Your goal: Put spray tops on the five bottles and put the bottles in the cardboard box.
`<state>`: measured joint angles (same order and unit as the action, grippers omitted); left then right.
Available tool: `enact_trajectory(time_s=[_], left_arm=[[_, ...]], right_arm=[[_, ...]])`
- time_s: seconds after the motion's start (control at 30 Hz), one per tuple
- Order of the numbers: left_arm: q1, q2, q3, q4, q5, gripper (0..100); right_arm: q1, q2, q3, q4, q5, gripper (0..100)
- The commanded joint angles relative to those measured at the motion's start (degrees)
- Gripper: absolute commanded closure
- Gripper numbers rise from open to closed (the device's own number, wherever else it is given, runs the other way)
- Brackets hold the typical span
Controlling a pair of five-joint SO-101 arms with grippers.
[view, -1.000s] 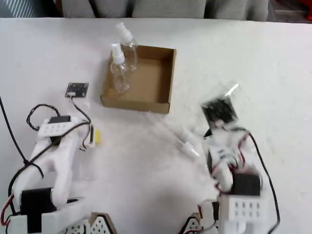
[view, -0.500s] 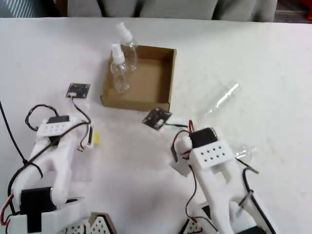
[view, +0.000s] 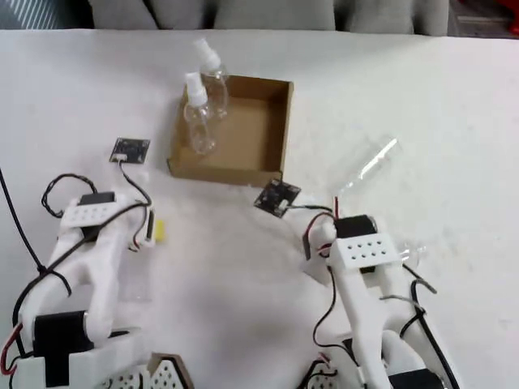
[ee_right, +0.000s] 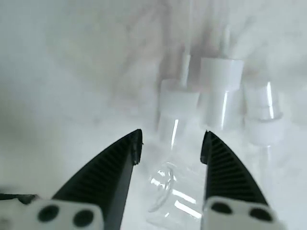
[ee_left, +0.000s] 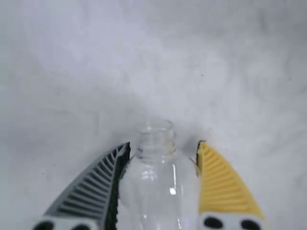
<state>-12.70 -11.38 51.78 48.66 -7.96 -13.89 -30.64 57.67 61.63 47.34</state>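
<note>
My left gripper (ee_left: 163, 148) is shut on a clear bottle (ee_left: 158, 177) with no top, its grey and yellow fingers pressed to the shoulders below the bare neck. In the high view this arm (view: 93, 215) stands at the left. My right gripper (ee_right: 170, 141) is open, low over a cluster of white spray tops; one spray top (ee_right: 175, 112) with a clear cap lies between its black fingers. The right arm (view: 357, 251) is right of centre. The cardboard box (view: 227, 172) holds two topped bottles (view: 199, 121) at its left side.
A clear bottle (view: 369, 166) lies on its side right of the box. Another clear piece (view: 413, 255) shows beside the right arm. Two more spray tops (ee_right: 220, 91) lie just past the right gripper. Small camera boards (view: 130, 150) hang on cables near both arms.
The right arm swung out from its folded pose toward the table's middle, then shifted slightly back right; it now covers the spray tops. The left arm has kept still with its bottle.
</note>
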Motion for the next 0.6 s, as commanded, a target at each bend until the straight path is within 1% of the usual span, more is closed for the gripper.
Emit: enact_trajectory(time_s=[0.0, 0.23, 0.33, 0.4, 0.47, 0.53, 0.57], left_arm=[[-0.57, -0.13, -2.37, -1.23, -0.7, 98], [-0.48, -0.13, -2.37, -1.23, -0.7, 98], [-0.48, -0.13, -2.37, -1.23, -0.7, 98], [-0.48, -0.13, -2.37, -1.23, -0.7, 98], [-0.57, -0.13, -2.29, -1.23, -0.7, 98], [-0.57, -0.13, -2.2, -1.23, -0.7, 98], [-0.57, -0.13, -2.2, -1.23, -0.7, 98]], right_arm=[[1.1, 0.04, 1.67, -4.35, 1.76, 81.8], [2.07, 1.27, 3.87, -9.01, 2.11, 81.8], [1.98, 6.81, 3.25, -12.0, 1.67, 82.2], [2.24, 10.77, 0.18, -10.24, 1.67, 82.9], [2.42, 13.85, -2.81, -7.87, 1.67, 89.2], [3.03, 15.43, -4.4, -6.73, 1.67, 99.7], [3.91, 15.34, -4.75, -6.73, 1.67, 97.8]])
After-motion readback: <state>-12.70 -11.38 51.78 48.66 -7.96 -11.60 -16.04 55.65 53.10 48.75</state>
